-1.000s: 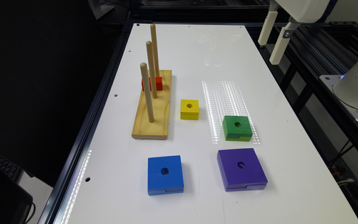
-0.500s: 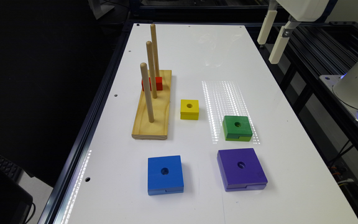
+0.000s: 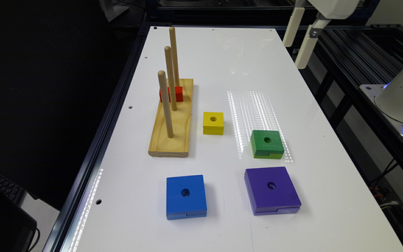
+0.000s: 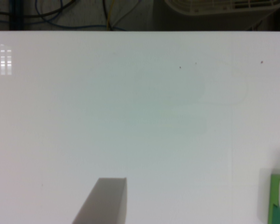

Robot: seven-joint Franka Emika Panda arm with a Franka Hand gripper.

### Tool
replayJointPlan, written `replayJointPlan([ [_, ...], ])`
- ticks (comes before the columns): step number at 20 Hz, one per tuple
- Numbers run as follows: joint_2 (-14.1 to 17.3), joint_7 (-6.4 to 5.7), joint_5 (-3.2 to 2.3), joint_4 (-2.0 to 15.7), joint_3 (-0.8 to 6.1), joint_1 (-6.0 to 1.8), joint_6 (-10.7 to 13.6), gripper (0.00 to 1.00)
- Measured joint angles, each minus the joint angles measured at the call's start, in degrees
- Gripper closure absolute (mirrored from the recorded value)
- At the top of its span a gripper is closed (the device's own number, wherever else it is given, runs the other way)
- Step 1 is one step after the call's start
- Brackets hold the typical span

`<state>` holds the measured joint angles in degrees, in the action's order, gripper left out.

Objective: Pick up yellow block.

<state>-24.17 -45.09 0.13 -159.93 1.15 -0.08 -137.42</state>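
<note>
The yellow block point(image 3: 213, 123), small with a round centre hole, lies flat on the white table point(image 3: 222, 63) just beside the wooden peg base point(image 3: 173, 122). My gripper point(image 3: 294, 55) hangs high over the table's far corner on the exterior view's right, well away from the yellow block. Its two white fingers stand apart with nothing between them. In the wrist view one grey finger point(image 4: 105, 203) shows over bare table, with a slice of the green block point(image 4: 277, 205) at the picture's edge.
The peg base holds three upright pegs point(image 3: 169, 78) and a small red block point(image 3: 178, 93). A green block point(image 3: 266, 144), a purple block point(image 3: 271, 189) and a blue block point(image 3: 186, 196) lie nearer the front. Dark rails run along the table's sides.
</note>
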Motion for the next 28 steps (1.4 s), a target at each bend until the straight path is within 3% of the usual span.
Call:
replayJointPlan([
  [9,6.74,-0.35,0.5,4.46,0.58,0.46,-2.68,0.0],
  [17,12.3,-0.35,0.5,9.77,0.58,0.27,-2.83,0.0],
  [21,14.21,-0.38,0.51,11.62,0.65,0.29,-2.83,0.0],
  [28,16.94,-1.46,0.51,14.46,1.75,0.32,-2.83,0.0],
])
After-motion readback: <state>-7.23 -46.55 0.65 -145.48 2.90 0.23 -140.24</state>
